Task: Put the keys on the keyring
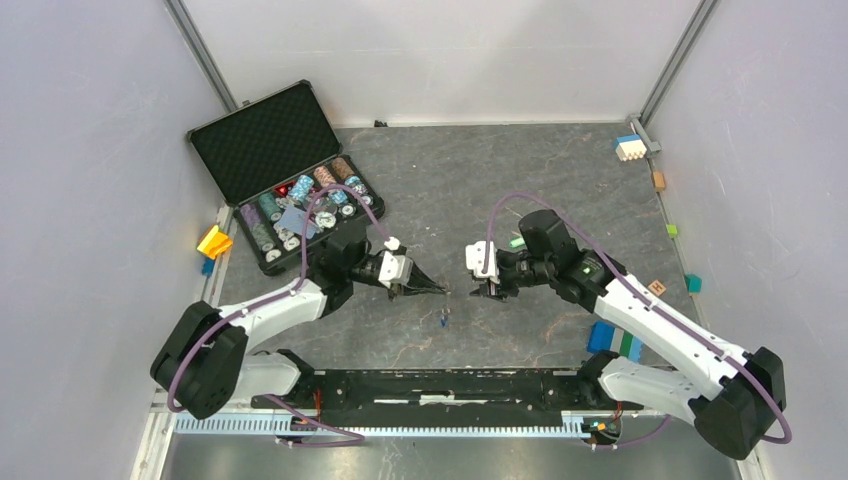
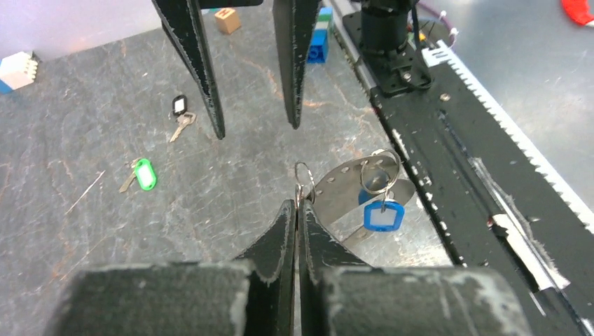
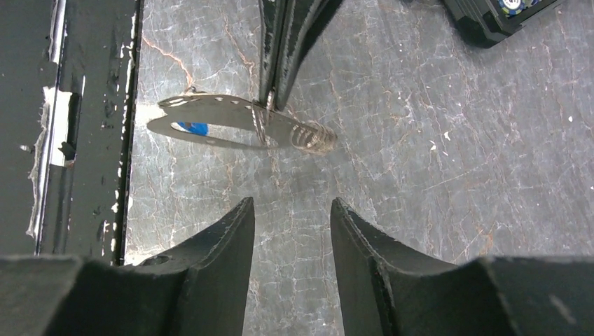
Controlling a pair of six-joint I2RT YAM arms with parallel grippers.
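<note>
One look: saw thin perforated grey metal oval keyring [image 2: 343, 175] pinched in closed left gripper [image 2: 298, 210]; found right gripper [image 3: 291, 210] parted near keyring; glimpsed blue-tagged key [image 2: 383, 215] dangling from keyring, blade indistinct.

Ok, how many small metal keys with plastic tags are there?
3: the blue-tagged key hangs on the metal keyring pinched by the left gripper; the green-tagged key and the black-tagged key lie loose on the table.

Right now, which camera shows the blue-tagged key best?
Left wrist: the blue-tagged key hangs in plain sight on the keyring. Right wrist shows only a blue sliver behind the loop; top external, just a tiny blue speck.
</note>
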